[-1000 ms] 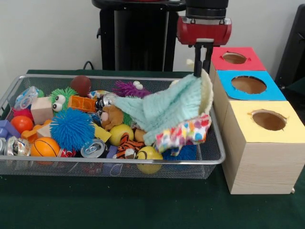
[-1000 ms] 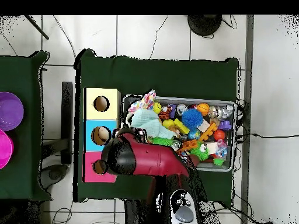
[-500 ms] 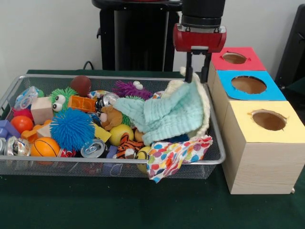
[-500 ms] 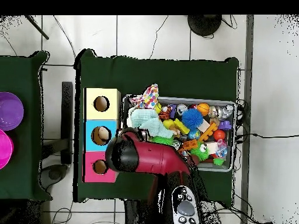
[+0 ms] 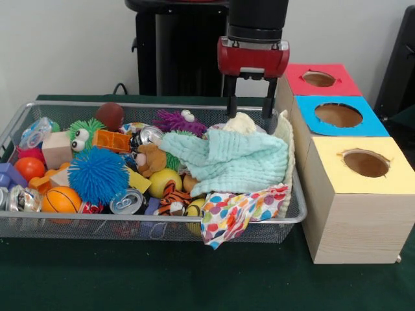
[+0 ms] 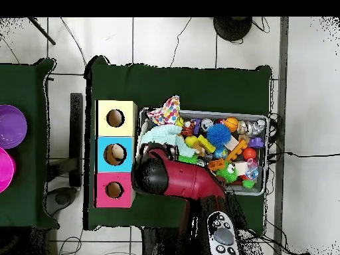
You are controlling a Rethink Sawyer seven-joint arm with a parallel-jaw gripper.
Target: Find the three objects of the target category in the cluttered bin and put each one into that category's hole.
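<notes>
Front view: hung above the right end of the bin (image 5: 39, 107), the gripper (image 5: 248, 114), its two dark fingers (image 5: 231, 103) spread wide and holding nothing — tips just over a cream knitted cloth (image 5: 241, 123). Lay draped below it a mint-green cloth (image 5: 230, 162), heaped over the toys at the bin's right end. Spilled over the near rim a polka-dot cloth (image 5: 237, 214), one corner hanging down outside the mesh. Crowded the rest of the bin: a blue spiky ball (image 5: 97, 173), a green fuzzy toy with googly eyes (image 5: 83, 133), a small basketball (image 5: 60, 199), a drink can (image 5: 127, 202), a yellow ball (image 5: 165, 182), a striped tiger toy (image 5: 174, 197), a purple fuzzy toy (image 5: 175, 120), a brown ball (image 5: 110, 115) and an orange block (image 5: 111, 140). Stood just right of the bin on the green table (image 5: 162, 278) a row of three pale wooden boxes — farthest, beside the gripper, the hole (image 5: 318, 78) in its red surround; then the blue-surrounded hole (image 5: 338, 115); nearest, the yellow-surrounded hole (image 5: 366, 162).

Overhead view: reached up from the bottom the red arm (image 6: 179, 182), its dark head covering the bin's (image 6: 265, 156) left end, fingers hidden beneath. Showed past it the mint-green cloth (image 6: 156, 136) and the polka-dot cloth (image 6: 166, 109) at the bin's upper left corner. Sat lowest in the column of boxes the hole (image 6: 113, 190), close to the arm's head. Rested at the far left edge on another green table a purple bowl and a pink bowl.
</notes>
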